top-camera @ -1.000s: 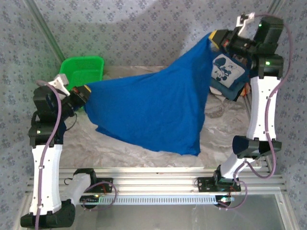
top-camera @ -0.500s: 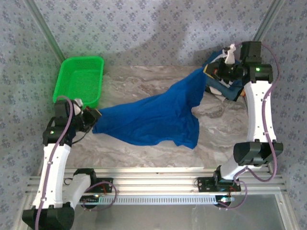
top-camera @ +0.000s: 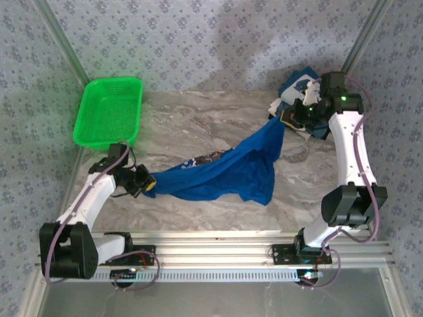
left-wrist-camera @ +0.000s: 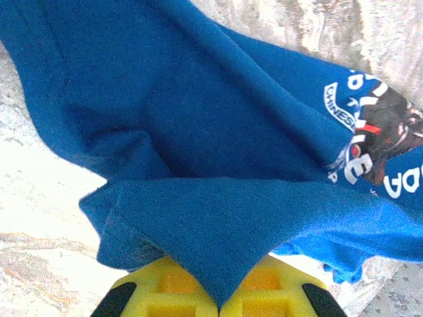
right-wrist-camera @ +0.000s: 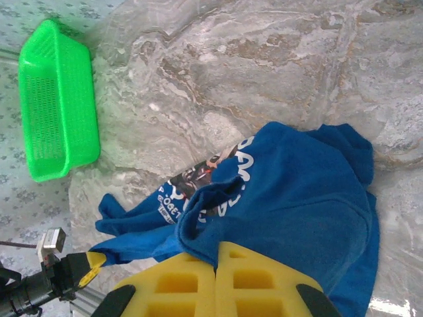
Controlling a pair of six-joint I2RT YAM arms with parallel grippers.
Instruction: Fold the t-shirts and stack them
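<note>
Top external view: left pincer [top-camera: 147, 185] is clamping the near-left corner of the royal-blue t-shirt [top-camera: 225, 173], and right pincer [top-camera: 285, 117] is pinching its far-right corner.

Where's the shirt lying?

It's sagging between them, middle crumpling onto the bench [top-camera: 198, 122], lettering print showing. Green basket [top-camera: 109, 109] is sitting far left, apart.

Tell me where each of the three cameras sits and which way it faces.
Top external: above and behind the bases, looking down on the table; both arms show, left gripper and right gripper holding the royal-blue t-shirt.
Left wrist: looks past the left fingers at the shirt's print.
Right wrist: looks over the right fingers toward the green basket.
All three see the shirt.
</note>
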